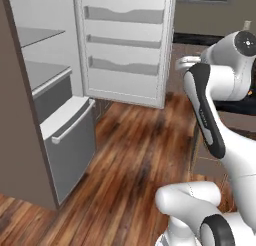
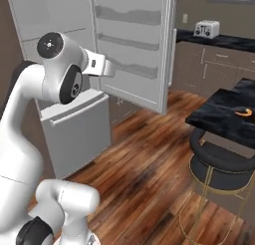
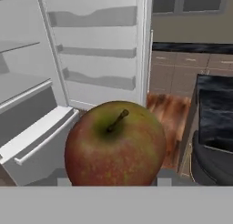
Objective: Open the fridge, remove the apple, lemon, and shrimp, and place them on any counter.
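Apple (image 3: 115,145) – red-brown, green-tinged top, brown stem – upright in gripper (image 3: 115,182).

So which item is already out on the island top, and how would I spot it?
Find the black, white-veined counter right of the open fridge, above a round stool. Near its right edge lies the shrimp, a tiny orange crescent, the one bright thing on the dark stone.
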You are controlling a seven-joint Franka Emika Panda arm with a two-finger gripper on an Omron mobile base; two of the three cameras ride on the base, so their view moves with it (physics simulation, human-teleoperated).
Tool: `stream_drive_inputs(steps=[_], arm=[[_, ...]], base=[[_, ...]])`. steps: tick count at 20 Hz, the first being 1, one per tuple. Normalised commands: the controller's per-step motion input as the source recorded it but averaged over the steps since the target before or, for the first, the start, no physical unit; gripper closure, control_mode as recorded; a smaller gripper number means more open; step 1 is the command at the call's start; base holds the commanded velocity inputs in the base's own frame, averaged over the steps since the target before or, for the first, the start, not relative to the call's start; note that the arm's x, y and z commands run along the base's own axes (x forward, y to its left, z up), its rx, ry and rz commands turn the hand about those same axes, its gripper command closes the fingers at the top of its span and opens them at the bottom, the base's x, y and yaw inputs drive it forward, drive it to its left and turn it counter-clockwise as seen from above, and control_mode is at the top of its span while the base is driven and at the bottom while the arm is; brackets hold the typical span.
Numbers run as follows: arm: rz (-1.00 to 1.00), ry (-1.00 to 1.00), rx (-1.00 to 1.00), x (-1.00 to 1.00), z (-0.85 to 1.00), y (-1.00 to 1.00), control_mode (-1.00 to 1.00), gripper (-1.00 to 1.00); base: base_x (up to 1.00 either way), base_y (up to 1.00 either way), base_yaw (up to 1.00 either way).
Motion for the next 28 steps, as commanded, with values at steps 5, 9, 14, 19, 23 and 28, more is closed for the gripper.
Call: stream_drive_inputs(steps=[5,9,14,19,23,28], arm=[[0.00,0.00,0.00,0.00,0.00,0.00,1.00,1.00],[0.00,0.00,0.00,0.00,0.00,0.00,1.00,1.00],[0.00,0.00,0.00,0.00,0.00,0.00,1.00,1.00],[0.00,0.00,0.00,0.00,0.00,0.00,1.00,1.00],[0.00,0.00,0.00,0.00,0.00,0.00,1.00,1.00],[0.00,0.00,0.00,0.00,0.00,0.00,1.00,1.00]], base=[[-0.42,-0.46,-0.29],[-0.08,-0.49,-0.29],[0.09,-0.34,-0.25],[0.32,-0.26,-0.20],[0.69,-0.30,-0.13],[0.75,-0.40,-0.11]])
